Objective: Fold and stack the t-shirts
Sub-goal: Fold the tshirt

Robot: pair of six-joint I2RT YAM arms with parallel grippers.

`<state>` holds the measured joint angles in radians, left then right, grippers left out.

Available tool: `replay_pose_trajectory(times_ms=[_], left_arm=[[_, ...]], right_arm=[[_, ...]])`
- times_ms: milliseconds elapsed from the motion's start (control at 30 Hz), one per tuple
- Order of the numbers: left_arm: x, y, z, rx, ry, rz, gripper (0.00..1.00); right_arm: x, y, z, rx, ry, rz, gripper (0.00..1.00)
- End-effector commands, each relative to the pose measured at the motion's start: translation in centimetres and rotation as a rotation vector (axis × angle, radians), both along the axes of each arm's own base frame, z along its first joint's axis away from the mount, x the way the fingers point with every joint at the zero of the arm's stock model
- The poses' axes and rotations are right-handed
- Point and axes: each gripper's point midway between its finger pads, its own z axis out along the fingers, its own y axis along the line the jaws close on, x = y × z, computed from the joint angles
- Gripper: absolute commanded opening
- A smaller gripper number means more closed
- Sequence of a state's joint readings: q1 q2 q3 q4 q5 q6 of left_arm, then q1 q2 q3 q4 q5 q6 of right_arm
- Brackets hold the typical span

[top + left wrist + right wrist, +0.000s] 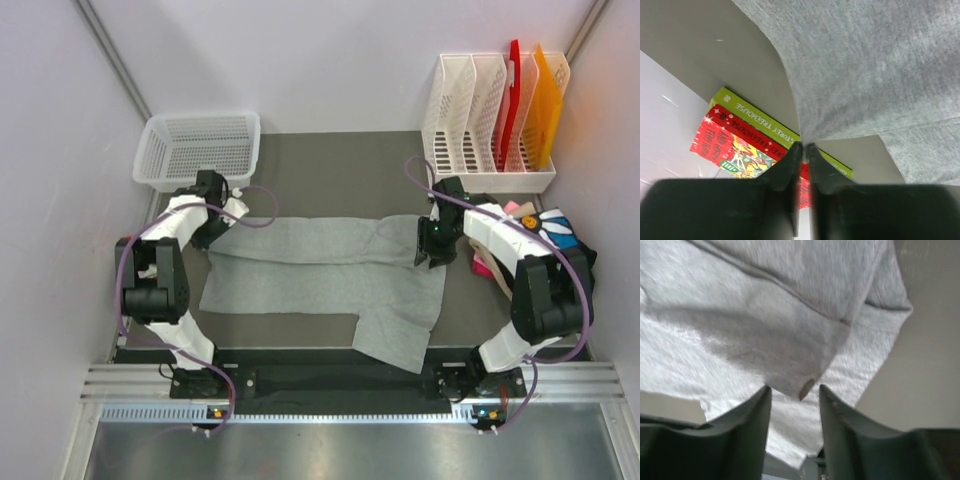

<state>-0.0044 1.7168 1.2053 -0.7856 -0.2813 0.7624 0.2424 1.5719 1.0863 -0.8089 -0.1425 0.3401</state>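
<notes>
The light grey t-shirt lies spread across the dark table, its far strip folded over and a sleeve hanging toward the near edge. My left gripper sits at the shirt's far left corner. In the left wrist view the gripper is shut on a pinch of the grey cloth. My right gripper is at the shirt's right edge. In the right wrist view the gripper is open, and a folded corner of the shirt lies just beyond the fingertips, between them.
A white mesh basket stands at the back left. A white file rack with red and orange items stands at the back right. Other shirts, pink and blue-and-white, lie piled under the right arm. Red and green books show in the left wrist view.
</notes>
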Motion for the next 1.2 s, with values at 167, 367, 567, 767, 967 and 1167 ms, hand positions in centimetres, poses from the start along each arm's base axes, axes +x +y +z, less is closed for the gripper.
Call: replay_pose_trajectory(times_ms=[167, 367, 567, 767, 967, 1167], left_arm=[[2.8, 0.1, 5.1, -0.012, -0.045, 0.01, 0.36], [5.2, -2.7, 9.1, -0.054, -0.109, -0.056, 0.36], [6.2, -9.0, 7.9, -0.121, -0.117, -0.177, 0.34], [8.1, -12.8, 3.2, -0.136, -0.052, -0.217, 0.28], [10.5, -13.3, 0.6, -0.123, -0.024, -0.196, 0.25], [11.5, -12.9, -2.0, -0.08, 0.003, -0.182, 0.23]], right_arm=[[3.9, 0.1, 5.1, -0.028, -0.063, 0.01, 0.5], [8.0, 1.2, 3.3, 0.007, -0.082, -0.017, 0.45], [11.0, 5.0, 0.4, 0.152, -0.043, 0.02, 0.4], [11.9, 10.2, 0.9, 0.263, -0.022, 0.129, 0.37], [11.5, 12.2, 1.9, 0.26, -0.037, 0.182, 0.38], [10.6, 12.2, 0.9, 0.244, -0.005, 0.195, 0.34]])
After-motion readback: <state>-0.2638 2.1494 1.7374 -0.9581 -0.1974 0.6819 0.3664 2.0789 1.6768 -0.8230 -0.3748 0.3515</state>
